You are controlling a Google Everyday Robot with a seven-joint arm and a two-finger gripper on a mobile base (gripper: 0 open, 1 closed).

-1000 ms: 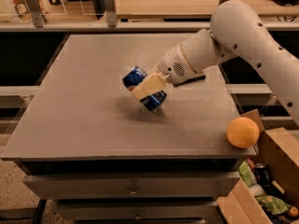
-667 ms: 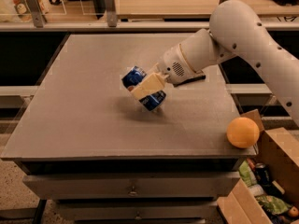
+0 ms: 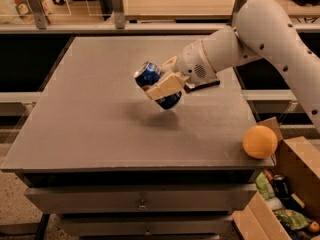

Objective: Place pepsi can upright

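The gripper (image 3: 160, 88) was over the middle of the tabletop (image 3: 95, 129), well apart from the orange (image 3: 260, 142), to the left of it and further back. Its jaws were closed on the can (image 3: 148, 76), one pale finger lying across the middle of the blue body. The can was tilted: its silver top pointed up and away from the orange, and its lower end pointed down towards the orange's side. A shadow lay under the can, so it seemed to hang just above the tabletop and not to rest on it.

I judged that the can would handle as a light thing, though whether it was full or empty could not be seen. The thin aluminium wall is smooth and a little slippery, and it dents if it is pressed hard, so a moderate squeeze suited it best. The middle of the body, where the jaws already held it, looked like the right place to hold; the rims are stiffer but give less surface. To stand well, the can needed to be turned until its flat end faced the tabletop, because the narrow base tips easily. The orange stood near the front edge, too far away to disturb the placing.
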